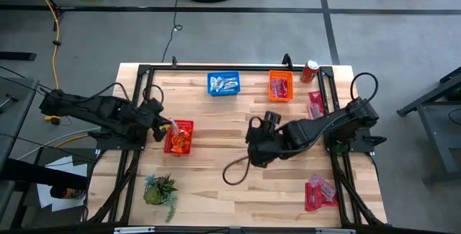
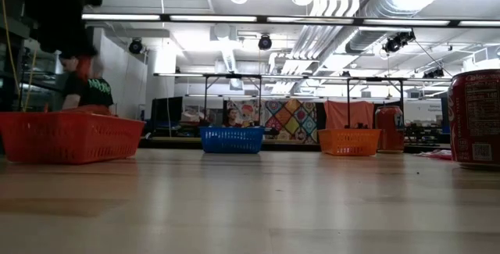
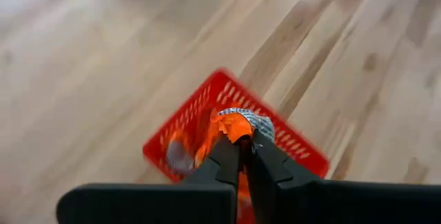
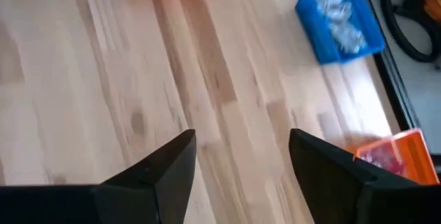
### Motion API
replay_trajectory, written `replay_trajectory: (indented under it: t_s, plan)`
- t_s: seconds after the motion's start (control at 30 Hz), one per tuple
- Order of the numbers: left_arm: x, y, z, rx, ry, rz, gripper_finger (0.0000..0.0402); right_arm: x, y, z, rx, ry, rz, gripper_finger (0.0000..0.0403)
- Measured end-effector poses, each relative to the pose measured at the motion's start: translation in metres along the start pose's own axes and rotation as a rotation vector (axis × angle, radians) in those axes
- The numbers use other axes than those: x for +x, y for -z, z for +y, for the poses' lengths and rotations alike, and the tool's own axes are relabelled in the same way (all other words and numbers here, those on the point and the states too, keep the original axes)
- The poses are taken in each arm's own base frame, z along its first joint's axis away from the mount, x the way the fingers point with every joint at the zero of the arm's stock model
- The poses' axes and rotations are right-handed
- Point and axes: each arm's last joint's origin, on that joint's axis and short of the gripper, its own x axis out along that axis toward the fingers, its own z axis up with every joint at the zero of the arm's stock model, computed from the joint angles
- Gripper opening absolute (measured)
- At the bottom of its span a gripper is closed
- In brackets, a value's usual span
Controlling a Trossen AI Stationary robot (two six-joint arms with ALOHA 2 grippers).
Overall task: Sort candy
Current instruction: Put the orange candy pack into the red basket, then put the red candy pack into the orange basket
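My left gripper (image 1: 170,127) hangs over the left rim of the red basket (image 1: 178,137) and is shut on an orange wrapped candy (image 3: 238,123). The red basket (image 3: 207,124) lies below it with several candies inside. My right gripper (image 1: 253,142) is open over bare table at mid-table; the right wrist view shows its gripper (image 4: 241,138) with wood between the fingers. Blue-and-white candies fill the blue basket (image 1: 223,83). Red ones lie in the orange basket (image 1: 281,86). Loose red/pink packets lie at the right edge (image 1: 315,104) and near right (image 1: 319,193). My left gripper pinches the orange candy between its two fingers (image 3: 224,156), coming from above and slanting down. The candy's crumpled end with a silvery patch (image 3: 256,120) sticks out past the fingertips. It is lifted clear, above the red basket.
A red soda can (image 1: 310,70) stands at the far right corner. A small green plant (image 1: 160,189) sits near left. A black cable loops from my right arm (image 1: 234,173) above the table. Bare wood (image 1: 216,155) lies between the baskets.
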Motion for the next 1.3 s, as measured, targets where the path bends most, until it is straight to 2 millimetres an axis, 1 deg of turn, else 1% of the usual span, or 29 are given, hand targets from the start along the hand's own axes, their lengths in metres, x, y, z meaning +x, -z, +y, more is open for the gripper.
replay_trajectory:
  t_s: [0.17, 0.27, 0.43, 0.57, 0.7, 0.8, 0.9, 0.97, 1.1, 1.17, 1.3]
  plan:
    - [0.024, 0.018, 0.004, -0.074, -0.025, 0.083, 0.0000, 0.015, 0.021, 0.012, -0.013, 0.024, 0.074, 0.0229]
    - [0.038, 0.026, 0.005, -0.110, -0.016, 0.113, 0.0000, 0.018, 0.032, 0.013, 0.012, 0.015, 0.110, 0.0229]
    - [0.057, 0.033, 0.002, -0.148, 0.096, 0.232, 0.0000, 0.009, 0.053, 0.006, 0.093, -0.018, 0.123, 0.0229]
    - [0.061, 0.033, 0.000, -0.120, 0.155, 0.310, 0.0000, -0.003, 0.069, -0.005, 0.231, -0.051, 0.097, 0.0229]
    - [0.064, 0.029, -0.004, -0.054, 0.220, 0.300, 0.0011, -0.012, 0.081, -0.016, 0.346, -0.079, 0.067, 0.0229]
    - [0.066, 0.027, -0.003, -0.014, 0.238, 0.308, 0.0040, -0.017, 0.084, -0.023, 0.412, -0.094, 0.054, 0.0229]
    - [0.066, 0.027, -0.001, 0.012, 0.264, 0.329, 0.0084, -0.017, 0.083, -0.028, 0.459, -0.093, 0.049, 0.0229]
    - [0.062, 0.023, -0.001, 0.026, 0.262, 0.334, 0.0119, -0.017, 0.081, -0.032, 0.486, -0.089, 0.047, 0.0229]
    - [0.046, 0.004, -0.002, 0.071, 0.243, 0.284, 0.0186, -0.011, 0.077, -0.040, 0.524, -0.071, 0.058, 0.0229]
    - [0.034, -0.008, -0.002, 0.096, 0.219, 0.237, 0.0215, -0.007, 0.074, -0.046, 0.555, -0.055, 0.069, 0.0229]
    - [0.013, -0.032, -0.003, 0.140, 0.165, 0.110, 0.0255, 0.001, 0.072, -0.062, 0.679, 0.006, 0.123, 0.0229]
